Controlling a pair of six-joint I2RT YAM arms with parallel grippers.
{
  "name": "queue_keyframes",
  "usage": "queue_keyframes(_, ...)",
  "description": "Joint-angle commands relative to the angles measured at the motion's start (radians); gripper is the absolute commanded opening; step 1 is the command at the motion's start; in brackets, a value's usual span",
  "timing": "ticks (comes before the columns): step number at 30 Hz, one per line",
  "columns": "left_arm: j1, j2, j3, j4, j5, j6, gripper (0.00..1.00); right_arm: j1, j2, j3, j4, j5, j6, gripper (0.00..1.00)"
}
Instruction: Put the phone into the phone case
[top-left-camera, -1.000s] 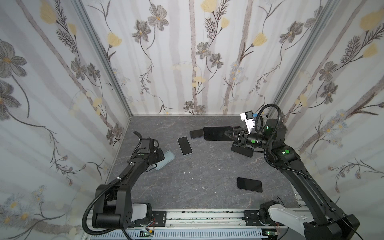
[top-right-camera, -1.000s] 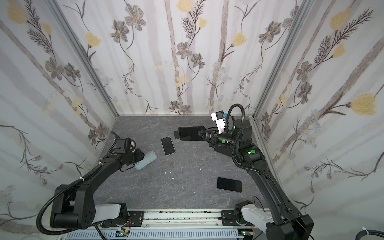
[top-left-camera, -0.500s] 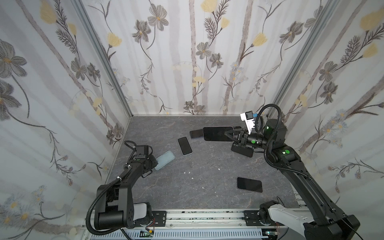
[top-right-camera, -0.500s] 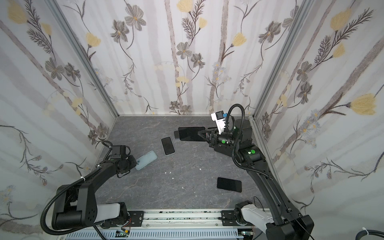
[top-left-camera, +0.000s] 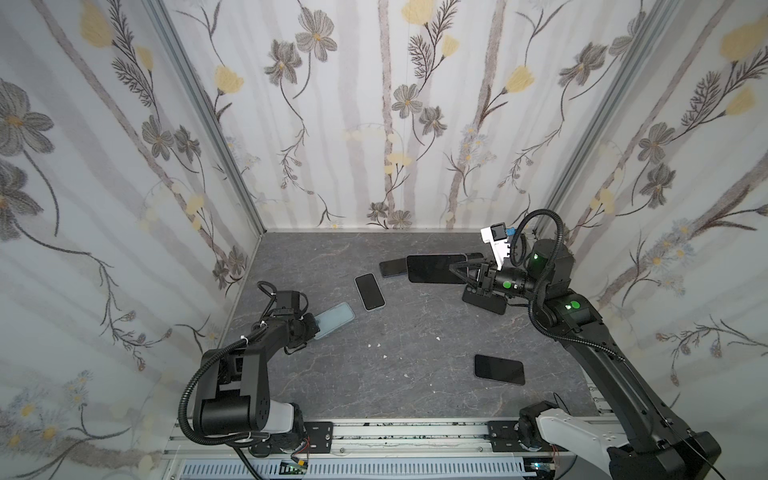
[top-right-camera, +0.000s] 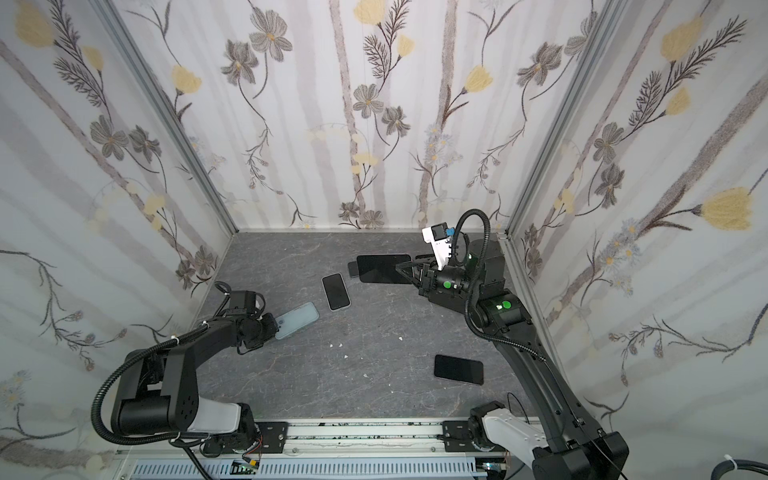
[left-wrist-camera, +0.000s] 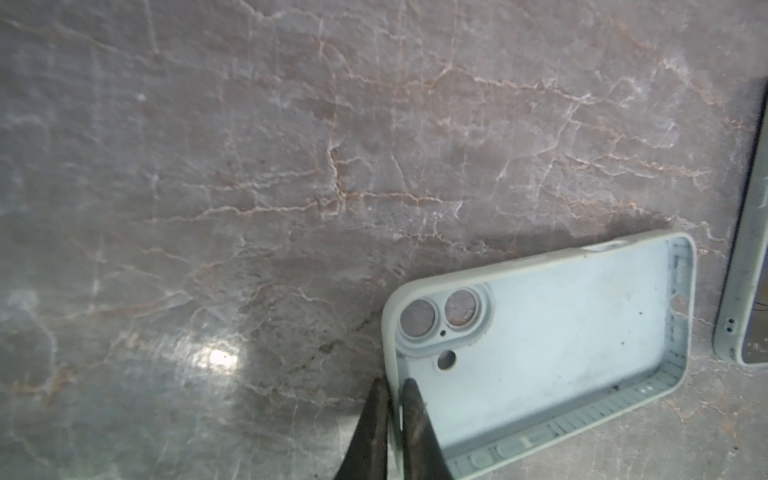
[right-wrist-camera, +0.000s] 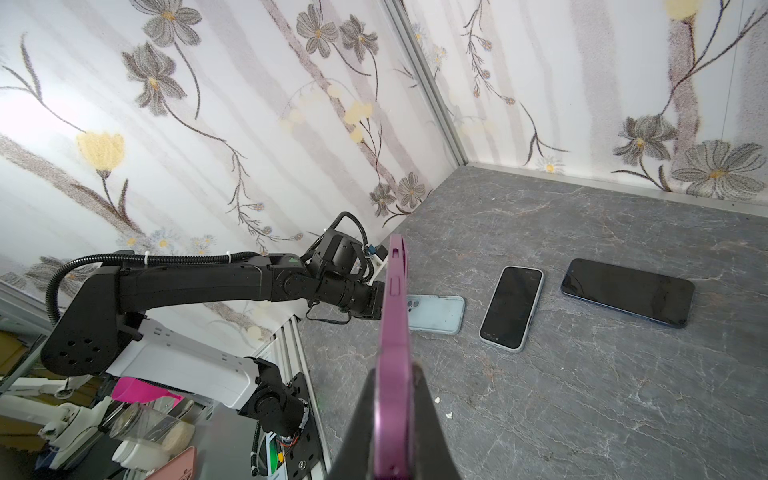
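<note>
The left hand (left-wrist-camera: 392, 384) pinches the rim of the pale blue case (left-wrist-camera: 561, 345), one finger inside, one outside. Its wrist view alone shows round lens holes and ribbed inner walls. The case lies on the grey marbled desk (left-wrist-camera: 249, 166). The right hand (right-wrist-camera: 394, 376) clamps a phone (right-wrist-camera: 395, 299), a thin purple edge in its wrist view; in a top view the phone (top-left-camera: 430, 269) shows a glossy black face.

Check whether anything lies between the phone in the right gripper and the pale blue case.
A white-edged phone lies on the table between the purple phone in the right gripper and the case; carried high, the purple phone should clear it.
</note>
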Motion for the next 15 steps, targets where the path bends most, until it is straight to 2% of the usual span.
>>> queue_keyframes(1, -0.001, 0.013, 0.009, -0.015, 0.008, 0.035, 0.05, 0.001, 0.0, -0.007, 0.052, -0.013, -0.011, 0.08)
queue_keyframes(5, -0.02, 0.018, 0.028, -0.054, 0.002, 0.078, 0.03, 0.0, -0.004, -0.019, 0.055, -0.013, -0.012, 0.08)
queue_keyframes(7, -0.03, 0.014, 0.029, -0.048, 0.034, 0.089, 0.01, 0.001, -0.006, -0.028, 0.067, -0.013, -0.004, 0.08)
queue_keyframes(15, -0.137, 0.033, 0.037, -0.057, 0.02, 0.087, 0.0, 0.009, 0.0, -0.05, 0.097, -0.006, 0.022, 0.08)
